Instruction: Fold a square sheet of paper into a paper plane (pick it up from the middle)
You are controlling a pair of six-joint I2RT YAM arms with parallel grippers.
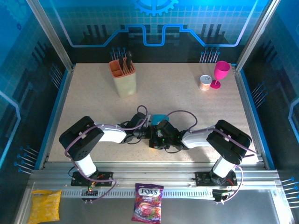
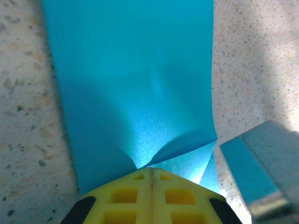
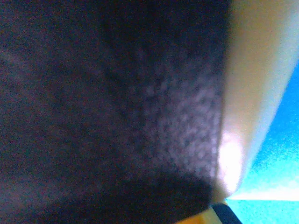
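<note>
- 2 arms meet at mid-table in top view, wrists bent in toward each other and close together.
- L gripper (image 2: 150, 171): yellow fingers pressed together, no gap at the seam. The paper sheet (image 2: 135, 84) puckers to a point right at the tips, so I read it as pinched on the sheet's near edge.
- Sheet lies on the speckled table (image 2: 28, 116) and runs away from the L wrist cam as a long band w/ straight side edges. It's flat farther out, w/ a soft dent near the middle.
- Near-right corner of the sheet is lifted in a curl just beside the L tips, w/ a lighter cyan layer under it.
- Top view: a small cyan patch shows on the far side of the wrists, approx table centre.
- R gripper (image 1: 158, 138): clenched. R wrist cam is mostly dark blur plus a pale band, w/ cyan paper in the lower-right corner. I can't tell if it grips or touches the sheet.
- Grey-blue block (image 2: 261, 172) on the right of the L wrist view, just beside the sheet's near corner. Can't tell what it is.
- Far left: beige utensil holder (image 1: 124, 80) w/ orange insert, upright.
- Far right: pink goblet (image 1: 221, 73) w/ a small can (image 1: 204, 82) just beside it. Both are well apart from the sheet.
- On the near metal ledge, off the table: candy bag (image 1: 148, 208) at centre, yellow bag (image 1: 45, 206) to the left.
</note>
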